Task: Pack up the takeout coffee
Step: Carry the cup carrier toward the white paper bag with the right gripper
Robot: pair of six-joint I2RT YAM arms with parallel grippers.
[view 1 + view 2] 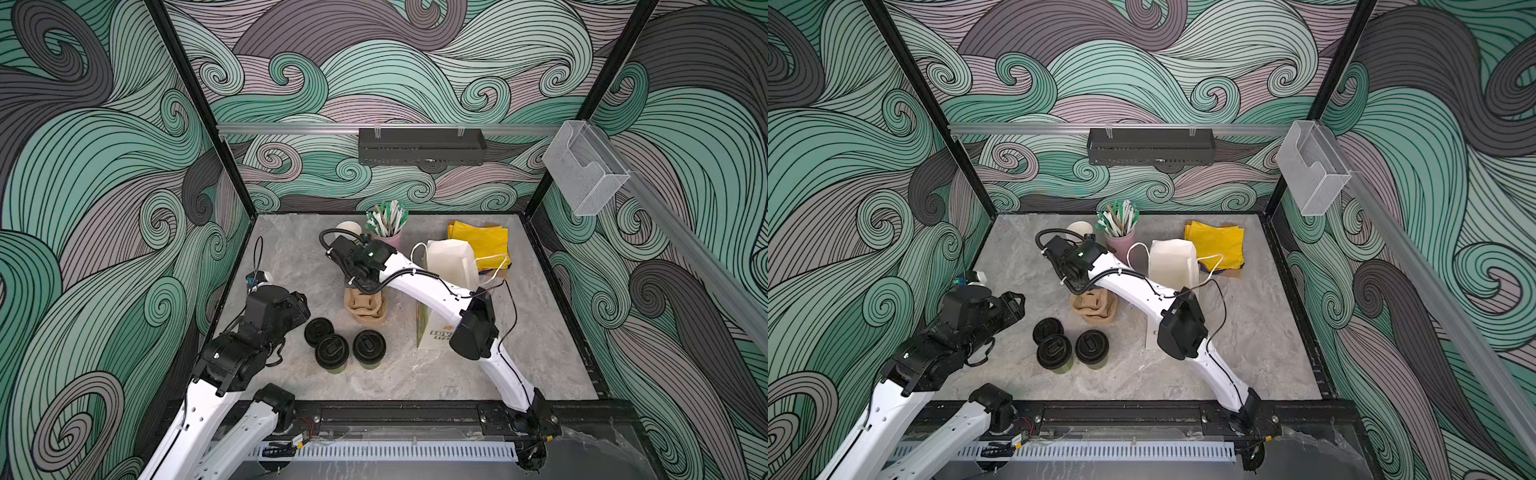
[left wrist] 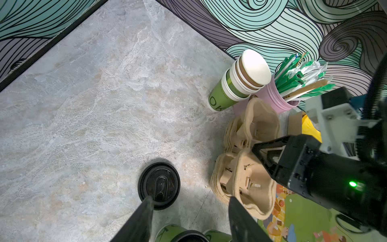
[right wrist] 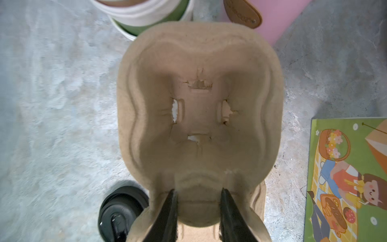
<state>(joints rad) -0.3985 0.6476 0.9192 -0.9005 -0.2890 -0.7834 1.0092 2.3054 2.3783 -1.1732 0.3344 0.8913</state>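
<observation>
Beside pink cup [image 1: 390,240] of straws [image 1: 386,222], right end effector [image 3: 198,191] clamped on empty pulp carrier [image 3: 199,104]; left end effector [image 2: 191,199] apart

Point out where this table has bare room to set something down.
Free: the back-left corner between left wall and cup stack; the front strip between lidded cups and front rail; the right side between bag and right wall. Crowded: back middle, around straw cup, carriers and napkins.
</observation>
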